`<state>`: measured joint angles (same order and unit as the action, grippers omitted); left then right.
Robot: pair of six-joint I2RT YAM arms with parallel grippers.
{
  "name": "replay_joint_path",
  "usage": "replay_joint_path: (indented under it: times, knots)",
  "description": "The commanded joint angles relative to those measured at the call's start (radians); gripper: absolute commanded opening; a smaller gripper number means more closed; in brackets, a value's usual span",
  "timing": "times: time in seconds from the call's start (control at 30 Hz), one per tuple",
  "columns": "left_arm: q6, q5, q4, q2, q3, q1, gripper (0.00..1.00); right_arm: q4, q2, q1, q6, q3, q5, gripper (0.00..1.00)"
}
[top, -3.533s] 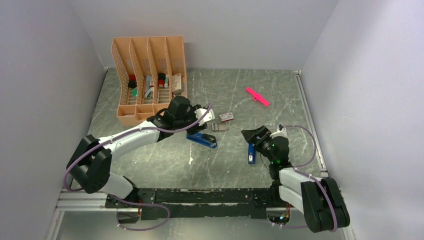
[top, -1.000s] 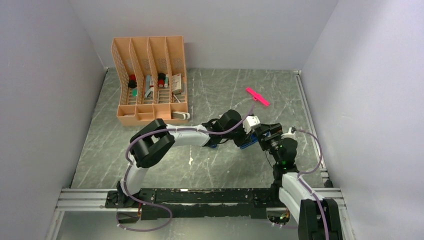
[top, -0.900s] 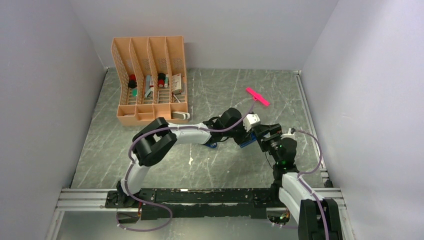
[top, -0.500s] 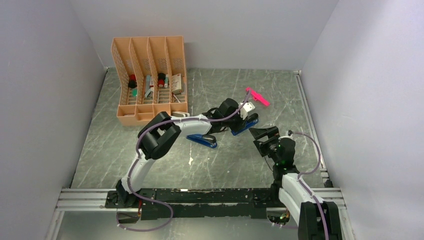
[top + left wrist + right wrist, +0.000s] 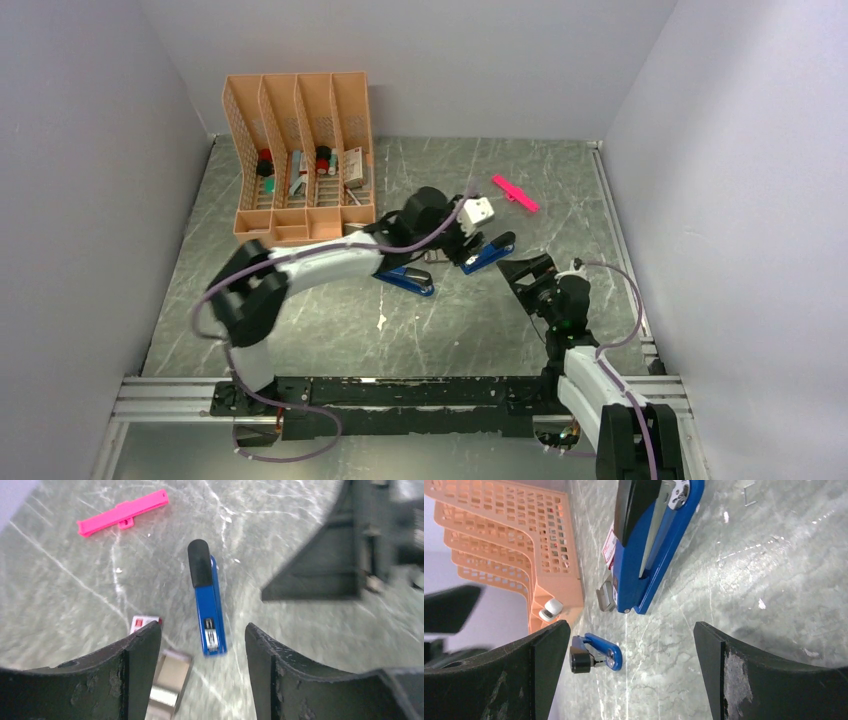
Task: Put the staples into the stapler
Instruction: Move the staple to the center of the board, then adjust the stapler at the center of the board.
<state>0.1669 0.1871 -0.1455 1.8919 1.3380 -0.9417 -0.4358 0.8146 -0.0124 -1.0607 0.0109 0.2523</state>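
Handling the staples: short thin silvery-grey metal strips. Expect v. light, stiff but brittle; glued rows snap if you bend them, and the metal is slick. Pinch a strip by its long sides, mid-length, gentle squeeze.
Staples loc: you can't make out separate strips. Small flat pink-and-white cardboard box (image 5: 145,624) lies just beside blue-and-black stapler (image 5: 207,600). Grey flat piece (image 5: 170,680) next to box is prob. their tray or a strip.
Stapler handling: rigid, heavier, likely slides on grey marbled table (image 5: 330,320), so you'd brace it.
L claw (image 5: 202,630): fingers spread, nothing btwn, above stapler.
R claw (image 5: 630,626): spread wide, empty, near stapler.
L wrist cam: gives you box + grey piece from above; top cam has them mostly under L arm.
R wrist cam: gives you stapler side-on w/ silvery channel under black arm, box tucked behind.
Top cam: whole layout, incl. second blue stapler (image 5: 405,280), orange slotted organiser (image 5: 300,150), bright pink plastic stick (image 5: 515,193).
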Motion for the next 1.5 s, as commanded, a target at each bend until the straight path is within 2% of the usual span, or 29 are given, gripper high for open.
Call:
replay_joint_path:
  times: [0.0,0.1,0.2,0.27,0.4,0.53,0.6,0.7,0.87,1.23,1.37,1.47]
  knots:
    - [0.166,0.113,0.034,-0.284,-0.216,0.052,0.66,-0.055,0.016,0.002,0.14,0.038,0.074,1.0]
    - [0.344,0.27,0.202,-0.436,-0.35,0.113,0.66,-0.081,0.074,0.002,0.206,0.065,0.144,1.0]
    - [0.537,0.309,0.374,-0.483,-0.389,0.154,0.64,-0.128,0.118,0.002,0.213,0.064,0.19,1.0]
    - [0.597,0.358,0.459,-0.459,-0.368,0.212,0.62,-0.165,0.135,0.002,0.2,0.054,0.212,1.0]
    - [0.697,0.438,0.491,-0.386,-0.336,0.282,0.58,-0.18,0.133,0.002,0.196,0.048,0.235,1.0]
    - [0.776,0.406,0.523,-0.269,-0.286,0.293,0.56,-0.154,0.109,0.002,0.208,0.05,0.235,1.0]
    - [0.798,0.423,0.55,-0.197,-0.241,0.332,0.56,-0.149,0.097,0.002,0.208,0.05,0.243,1.0]
    - [0.795,0.422,0.549,-0.177,-0.238,0.35,0.55,-0.149,0.094,0.002,0.206,0.051,0.245,1.0]
    - [0.73,0.34,0.485,-0.154,-0.277,0.353,0.55,-0.158,0.092,0.001,0.199,0.045,0.241,1.0]
    - [0.636,0.353,0.542,-0.07,-0.244,0.341,0.5,-0.15,0.092,-0.006,0.184,0.059,0.226,1.0]
    - [0.534,0.292,0.486,-0.091,-0.263,0.318,0.41,-0.141,0.096,-0.007,0.163,0.068,0.206,1.0]
    - [0.396,0.212,0.385,-0.14,-0.309,0.281,0.28,-0.147,0.102,-0.013,0.118,0.075,0.185,1.0]
